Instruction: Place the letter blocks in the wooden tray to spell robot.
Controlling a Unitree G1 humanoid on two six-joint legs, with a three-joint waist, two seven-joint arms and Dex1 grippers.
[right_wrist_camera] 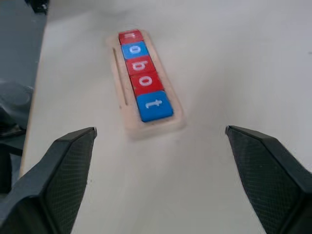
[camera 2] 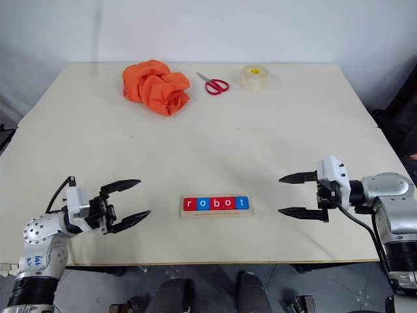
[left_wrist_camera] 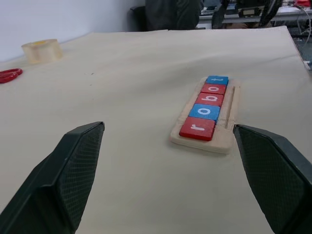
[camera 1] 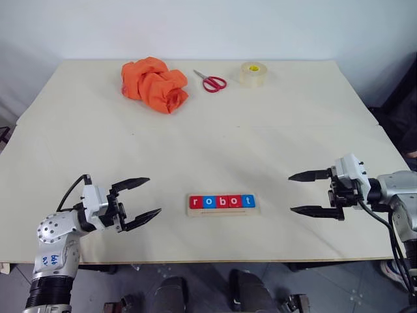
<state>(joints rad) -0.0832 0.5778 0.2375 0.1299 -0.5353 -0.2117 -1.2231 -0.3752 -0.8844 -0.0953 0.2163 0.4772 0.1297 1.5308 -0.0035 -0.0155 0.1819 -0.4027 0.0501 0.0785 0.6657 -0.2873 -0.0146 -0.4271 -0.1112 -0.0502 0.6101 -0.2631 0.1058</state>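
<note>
Letter blocks [camera 1: 221,201]: five flat square tiles lying side by side in one row inside the wooden tray, reading r, o, b, o, t from the left; red r, blue o, red b, red o, blue t, each touching its neighbour.
Wooden tray [camera 1: 222,212]: pale narrow strip flat on the surface, close to the near edge and about midway along it; long side parallel to that edge; an empty groove runs along the bare rim on the near side of the blocks.
Left claw [camera 1: 144,197]: fingers spread wide apart, holding nothing; hovering just above the surface left of the tray, near the near edge, tips aimed toward the tray, well apart from it.
Right claw [camera 1: 301,193]: fingers spread wide apart, empty; hovering right of the tray near the right edge, tips pointing left toward the tray, clear of it.
Surface [camera 1: 215,143]: broad cream top, a seam running across it from left to right.
Orange cloth [camera 1: 154,83]: crumpled heap near the far edge, left of centre.
Scissors [camera 1: 210,81]: red-handled, lying flat near the far edge, between the cloth and the tape.
Tape roll [camera 1: 253,74]: clear, lying flat near the far edge, right of the scissors.
</note>
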